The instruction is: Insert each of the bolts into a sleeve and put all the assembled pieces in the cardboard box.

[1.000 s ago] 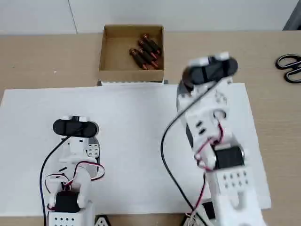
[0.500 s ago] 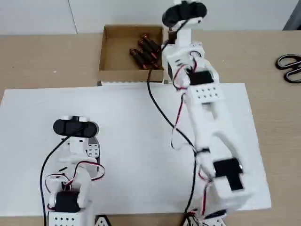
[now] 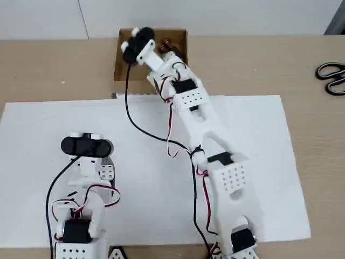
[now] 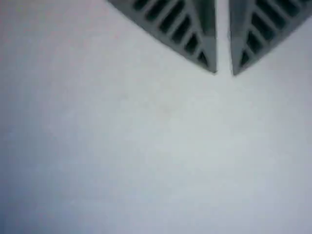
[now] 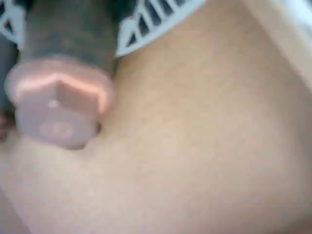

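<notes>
Light wooden tabletop [image 3: 54, 65] is seen from above, with a white paper sheet [image 3: 151, 162] spread over its near part. Beyond the sheet's far edge a cardboard box [image 3: 122, 73] is set, open at the top. The right arm [image 3: 199, 118] is stretched across the sheet, and the right pincer [image 5: 73, 34] is held inside the box, above the bare cardboard floor. This pincer is closed on an assembled piece [image 5: 63, 63]: the dark sleeve [image 5: 68, 24] is gripped between the ribbed fingers [image 5: 146, 22], and the copper-coloured bolt head [image 5: 58, 107] is seen protruding past the fingertips, close to the floor. Whether the floor is touched cannot be told. More assembled pieces [image 3: 168, 47] are lying in the box, just beside the right pincer's wrist and partly hidden by the arm. The left pincer [image 4: 223, 68] is held low over the paper, well apart from the box. Its jaws are drawn almost together with a thin slit left between them, and nothing is held. Scissors [image 3: 331, 78] are lying on the bare wood, far from both pincers.
</notes>
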